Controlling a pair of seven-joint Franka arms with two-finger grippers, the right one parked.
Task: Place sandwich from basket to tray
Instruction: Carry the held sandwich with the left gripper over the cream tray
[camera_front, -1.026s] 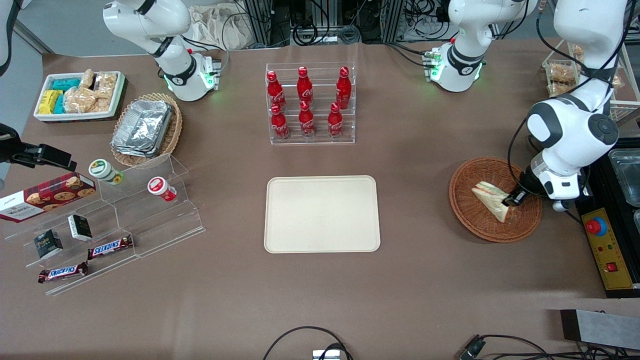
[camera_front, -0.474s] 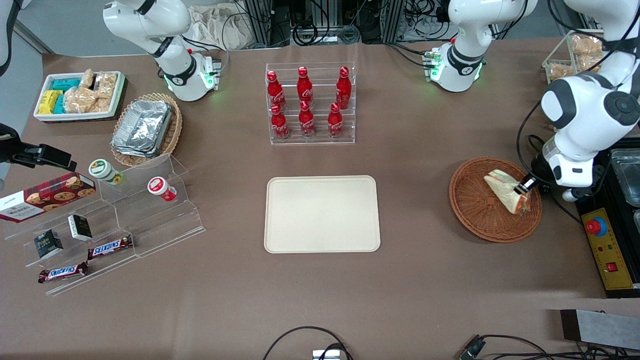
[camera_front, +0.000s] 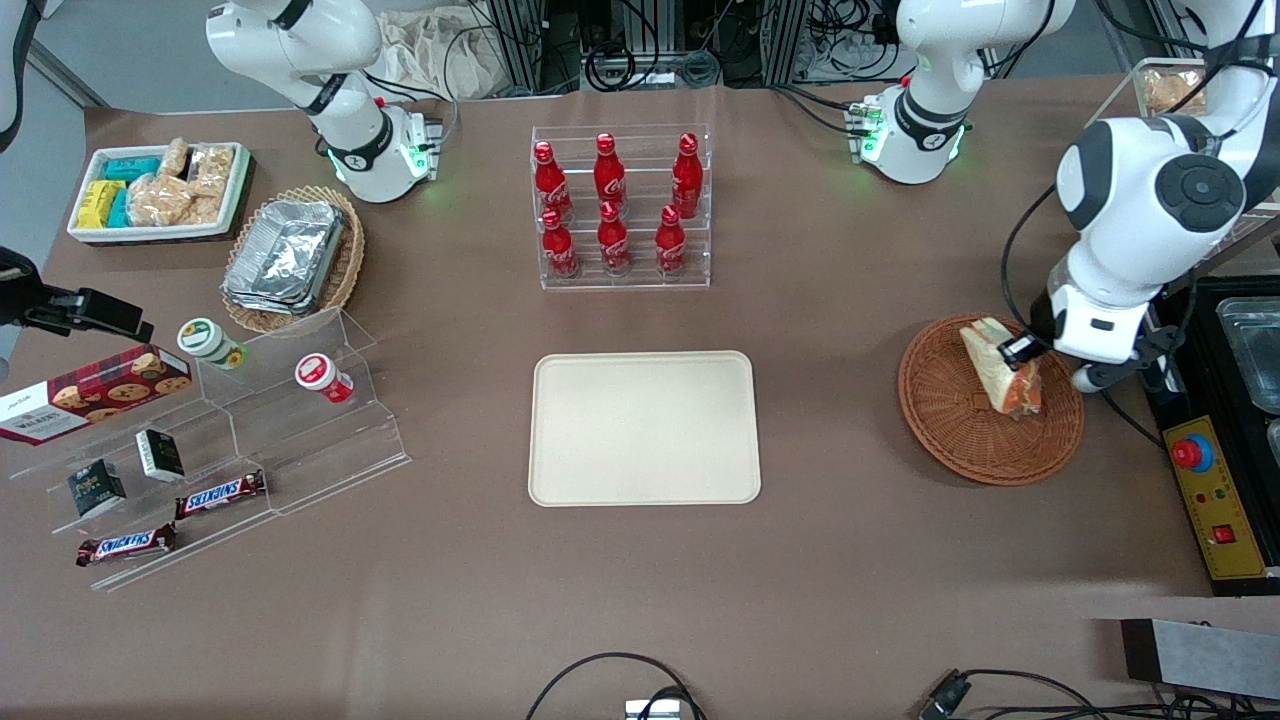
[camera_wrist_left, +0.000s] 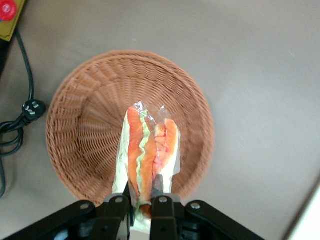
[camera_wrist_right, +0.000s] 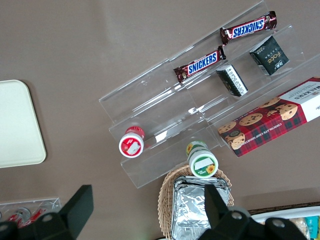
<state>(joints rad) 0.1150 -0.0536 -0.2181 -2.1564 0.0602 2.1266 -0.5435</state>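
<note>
The sandwich is being held clamped in the gripper, at the basket with its long axis roughly flat, while the tray is lying well apart, sideways toward the parked arm's end.

A matte brown table covering fills nearly the whole front view, lit evenly, with only soft, short shadows. At 10 o'clock a strip of grey floor shows past the table's corner. At 12 o'clock stand silver aluminium frame posts hung with tangled black cables, and a crumpled beige cloth lies at 11 o'clock. A yellow control box with red buttons sits at 4 o'clock, and a looped black cable at 6 o'clock.
</note>
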